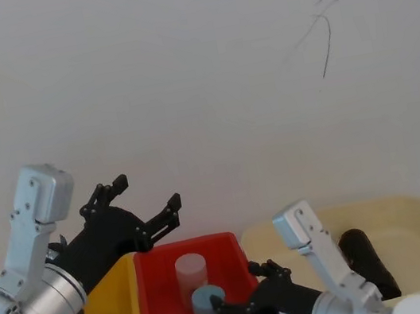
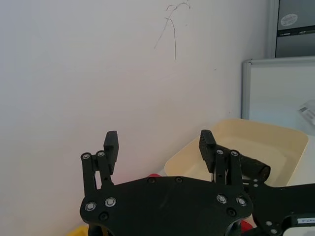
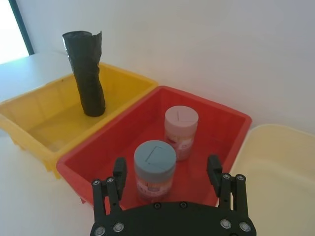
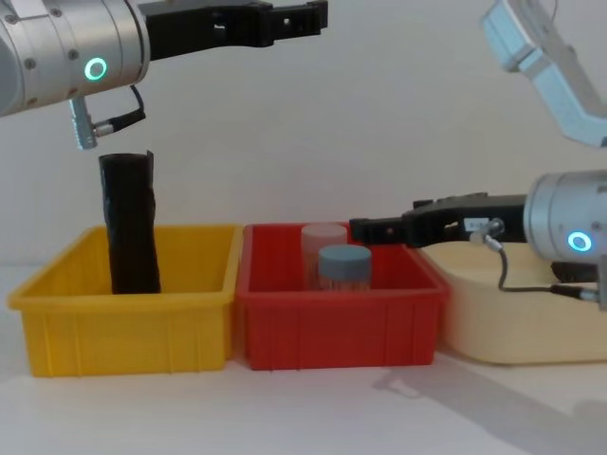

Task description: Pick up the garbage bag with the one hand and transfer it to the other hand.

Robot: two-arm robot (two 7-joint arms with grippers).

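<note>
Garbage bag (image 4: 130,225) stands upright as a crinkled black roll in the yellow bin (image 4: 133,318), near that bin's far left corner, rising well above the rim, with nothing touching it; a second black roll (image 1: 369,261) lies on its side in the cream bin (image 1: 413,212) at the right; the three bins sit in a row on the white counter (image 4: 313,408), yellow at the left, red bin (image 4: 341,318) in the middle, cream at the right, each just beside its neighbour; the left end effector (image 4: 308,16), on its silver arm with the green ring, hangs high above the yellow and red bins, well apart from the garbage bag below, its fingers (image 2: 111,142) spread wide and holding nothing; the right end effector (image 4: 365,229) reaches low over the red bin from the right, its fingers (image 3: 119,169) also wide and empty, just to the right of the blue-lidded jar; in the red bin stand a blue-lidded jar (image 3: 155,169) and, close behind it, a white-lidded jar (image 3: 181,130), both upright.
</note>
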